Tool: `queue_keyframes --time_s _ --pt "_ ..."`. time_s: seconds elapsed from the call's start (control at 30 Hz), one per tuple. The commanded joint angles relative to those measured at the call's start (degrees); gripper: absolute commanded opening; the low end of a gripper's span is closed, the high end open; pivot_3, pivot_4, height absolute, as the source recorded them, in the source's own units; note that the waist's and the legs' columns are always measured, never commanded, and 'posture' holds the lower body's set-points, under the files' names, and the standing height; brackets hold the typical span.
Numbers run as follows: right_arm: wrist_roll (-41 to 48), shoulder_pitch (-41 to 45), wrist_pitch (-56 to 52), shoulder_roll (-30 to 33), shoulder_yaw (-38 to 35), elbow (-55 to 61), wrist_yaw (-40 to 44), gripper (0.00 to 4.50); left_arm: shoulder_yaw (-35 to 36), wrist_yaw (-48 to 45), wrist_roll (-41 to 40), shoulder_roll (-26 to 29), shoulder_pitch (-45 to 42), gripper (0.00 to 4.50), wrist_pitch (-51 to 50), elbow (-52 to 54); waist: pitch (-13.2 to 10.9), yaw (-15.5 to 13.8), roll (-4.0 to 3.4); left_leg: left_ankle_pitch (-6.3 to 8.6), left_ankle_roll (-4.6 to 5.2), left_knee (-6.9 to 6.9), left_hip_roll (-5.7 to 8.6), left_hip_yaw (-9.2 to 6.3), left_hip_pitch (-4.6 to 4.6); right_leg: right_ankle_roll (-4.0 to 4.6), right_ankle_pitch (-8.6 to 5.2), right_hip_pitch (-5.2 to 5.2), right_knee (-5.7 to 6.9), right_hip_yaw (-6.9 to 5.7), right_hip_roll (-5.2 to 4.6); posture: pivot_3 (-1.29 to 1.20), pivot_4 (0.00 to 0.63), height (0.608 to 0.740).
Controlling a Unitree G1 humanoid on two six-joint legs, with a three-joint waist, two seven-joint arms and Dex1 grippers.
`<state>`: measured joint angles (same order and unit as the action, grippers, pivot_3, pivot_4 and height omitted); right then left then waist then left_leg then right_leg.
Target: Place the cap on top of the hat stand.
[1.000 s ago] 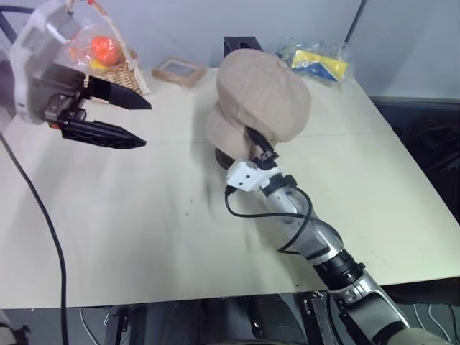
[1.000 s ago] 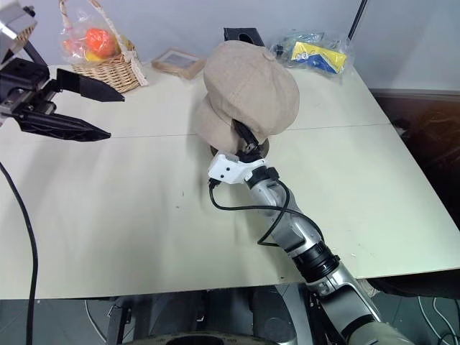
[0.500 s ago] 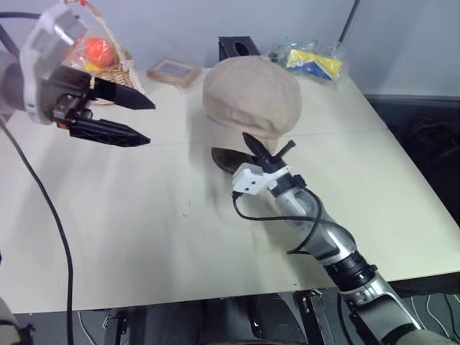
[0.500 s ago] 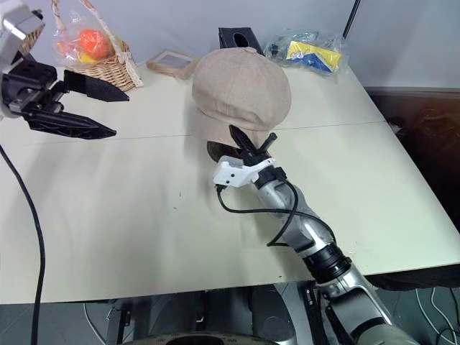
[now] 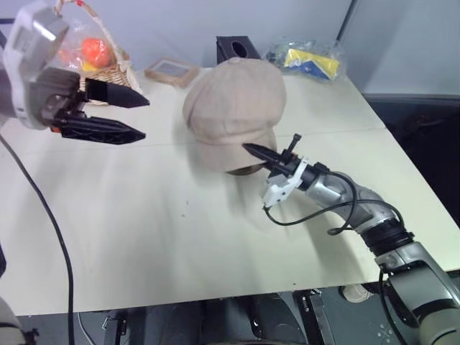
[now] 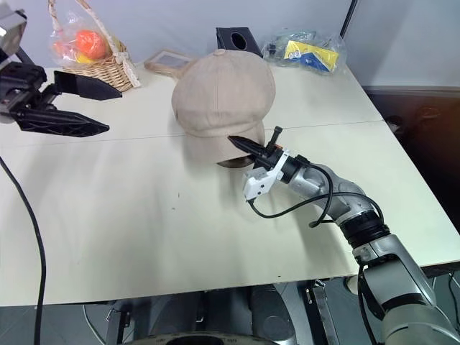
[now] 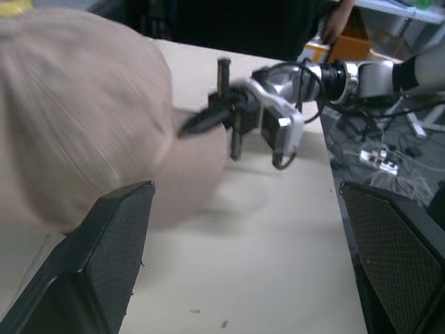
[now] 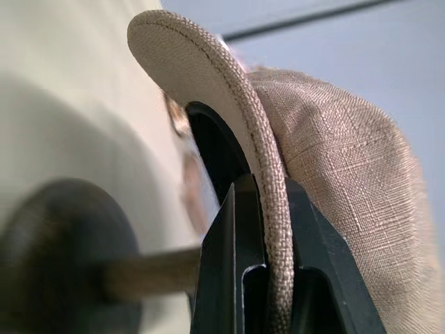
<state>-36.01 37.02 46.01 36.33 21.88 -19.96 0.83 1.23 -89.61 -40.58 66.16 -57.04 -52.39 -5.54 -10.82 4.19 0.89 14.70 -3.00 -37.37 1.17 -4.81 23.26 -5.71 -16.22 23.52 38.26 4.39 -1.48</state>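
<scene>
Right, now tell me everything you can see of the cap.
The cap is a soft beige-tan newsboy cap of coarse woven fabric, with a puffy round crown, a fabric button on top and a short brim edged with a stitched seam. It sits near the middle of the table, draped over the hat stand, whose dark base and thin stem show beneath it. The right gripper is shut on the brim's edge, one black finger on either side.
</scene>
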Motion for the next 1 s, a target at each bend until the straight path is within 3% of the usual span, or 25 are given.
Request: queue_keyframes --time_s 0.03,0.27,0.37,0.53,0.6,0.87,1.0 --pt "0.1 0.9 0.1 -1.5 -0.8 -1.0 0.2 0.06 3.3 0.9 -1.0 1.3 0.7 4.50 -0.5 1.9 0.0 0.0 0.00 0.00 0.00 -0.01 0.00 -0.01 0.00 0.00 0.00 0.00 0.00 0.00 0.00 0.00 0.150 0.740" --pt "2.7 1.3 -8.0 -4.7 -3.4 -1.1 3.1 0.06 3.7 2.4 -1.0 0.3 0.5 4.50 -0.8 2.5 0.0 -0.1 0.00 -0.02 -0.04 -0.02 0.00 -0.02 -0.02 0.01 0.00 -0.02 0.04 0.00 0.00 0.00 0.150 0.740" --pt "3.3 0.5 -10.1 -5.2 -4.2 0.0 3.9 1.04 3.3 2.5 -0.9 -0.1 -0.2 4.50 -0.6 2.2 0.0 -0.2 0.01 -0.03 -0.04 -0.06 0.01 -0.04 -0.02 0.00 0.00 -0.05 0.04 -0.02 -0.01 0.00 0.150 0.740" --pt "2.7 -1.2 -12.1 -4.8 -5.3 3.3 4.2 3.64 2.3 2.0 -0.1 -1.1 -1.6 4.50 0.0 1.2 0.0 -0.1 0.00 -0.03 -0.05 -0.05 0.02 -0.04 -0.01 0.00 0.00 -0.04 0.04 -0.01 -0.01 0.00 0.150 0.740" --pt "2.1 -2.7 -13.3 -4.3 -5.7 5.5 4.4 4.45 1.8 1.7 0.3 -1.6 -2.2 4.50 0.4 0.6 0.0 -0.1 0.01 -0.03 -0.04 -0.04 0.02 -0.04 -0.02 0.00 0.00 -0.03 0.04 -0.01 0.00 0.00 0.150 0.740" --pt "3.5 -15.7 -16.8 1.3 -11.5 18.9 8.0 4.45 0.2 0.3 2.4 -3.5 -3.1 4.50 3.1 -2.1 0.0 -0.4 0.01 -0.03 -0.04 -0.07 0.05 -0.05 0.01 0.00 0.00 -0.05 0.03 -0.02 -0.02 0.00 0.150 0.740" --pt "10.0 -22.8 -18.0 4.7 -15.7 24.5 12.8 4.45 0.3 -0.3 3.3 -3.8 -2.9 4.50 4.1 -3.5 0.0 -0.3 0.01 -0.03 -0.04 -0.07 0.05 -0.03 -0.01 0.00 0.00 -0.05 0.05 -0.01 -0.02 0.00 0.150 0.740"
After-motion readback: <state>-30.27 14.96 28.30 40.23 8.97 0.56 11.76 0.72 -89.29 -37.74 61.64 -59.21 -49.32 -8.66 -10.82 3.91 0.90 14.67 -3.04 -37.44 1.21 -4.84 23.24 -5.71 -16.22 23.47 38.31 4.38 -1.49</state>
